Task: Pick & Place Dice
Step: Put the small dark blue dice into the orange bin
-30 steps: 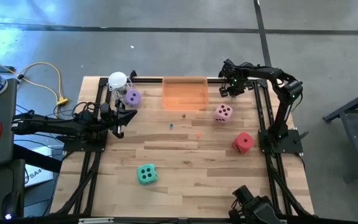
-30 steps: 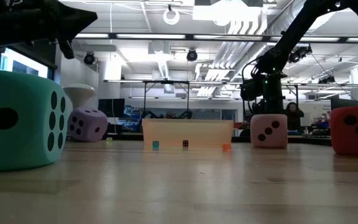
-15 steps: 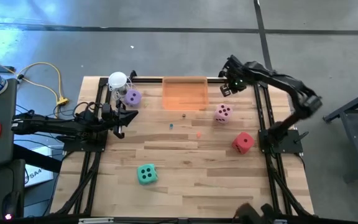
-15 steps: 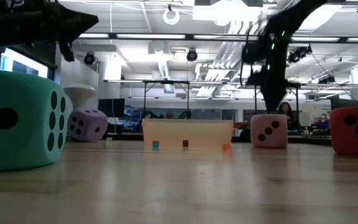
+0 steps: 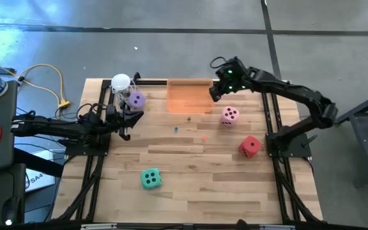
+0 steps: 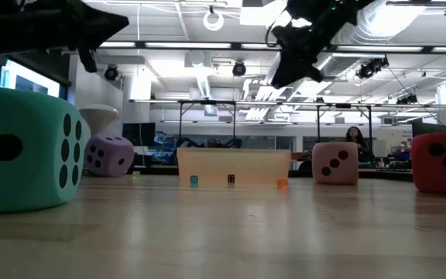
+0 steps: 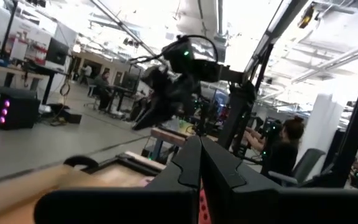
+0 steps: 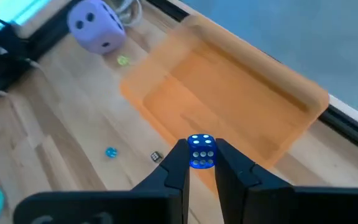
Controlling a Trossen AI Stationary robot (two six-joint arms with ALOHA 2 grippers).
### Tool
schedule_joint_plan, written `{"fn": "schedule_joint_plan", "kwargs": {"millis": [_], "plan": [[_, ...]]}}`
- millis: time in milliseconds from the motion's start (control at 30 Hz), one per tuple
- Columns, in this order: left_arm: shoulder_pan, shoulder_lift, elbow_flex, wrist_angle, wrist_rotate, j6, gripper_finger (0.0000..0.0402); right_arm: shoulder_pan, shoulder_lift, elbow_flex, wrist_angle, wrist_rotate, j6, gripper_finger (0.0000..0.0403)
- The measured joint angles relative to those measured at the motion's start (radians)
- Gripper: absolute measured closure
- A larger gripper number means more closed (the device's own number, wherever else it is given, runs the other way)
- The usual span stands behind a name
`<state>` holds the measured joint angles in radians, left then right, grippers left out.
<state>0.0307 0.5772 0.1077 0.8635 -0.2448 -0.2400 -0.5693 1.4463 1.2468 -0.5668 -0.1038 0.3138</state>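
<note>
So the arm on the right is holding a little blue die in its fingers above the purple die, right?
Not quite. The right gripper does pinch a little blue die, but the right wrist view shows it above the near edge of the orange tray, not the purple die, which sits well off to one side.

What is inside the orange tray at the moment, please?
The orange tray looks empty. The right gripper hangs over its near edge, shut on a small blue die; the die and fingers cover a small patch there.
</note>
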Motion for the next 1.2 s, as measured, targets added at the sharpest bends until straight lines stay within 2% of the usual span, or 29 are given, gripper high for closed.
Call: {"fn": "schedule_joint_plan", "kwargs": {"millis": [167,333,433,533,833,1200], "plan": [[0.021,0.052,0.046,-0.003,-0.060,-0.027,0.0401,0.003,0.147,0.093,-0.060,0.006,-0.002,0.0365],[0.047,0.100,0.075,-0.004,-0.092,-0.185,0.0401,0.001,0.288,0.181,-0.133,0.043,-0.056,0.0364],[0.046,0.135,0.096,-0.002,-0.095,-0.236,0.0401,0.007,0.340,0.206,-0.131,0.115,-0.058,0.0345],[0.037,0.171,0.107,-0.003,-0.095,-0.234,0.0401,0.005,0.380,0.211,-0.115,0.131,-0.081,0.0326],[-0.013,0.205,0.109,-0.001,-0.092,-0.247,0.0401,0.004,0.409,0.211,-0.077,0.128,-0.161,0.0278],[-0.013,0.205,0.109,-0.003,-0.092,-0.247,0.0401,0.004,0.409,0.211,-0.063,0.123,-0.158,0.0162]]}}
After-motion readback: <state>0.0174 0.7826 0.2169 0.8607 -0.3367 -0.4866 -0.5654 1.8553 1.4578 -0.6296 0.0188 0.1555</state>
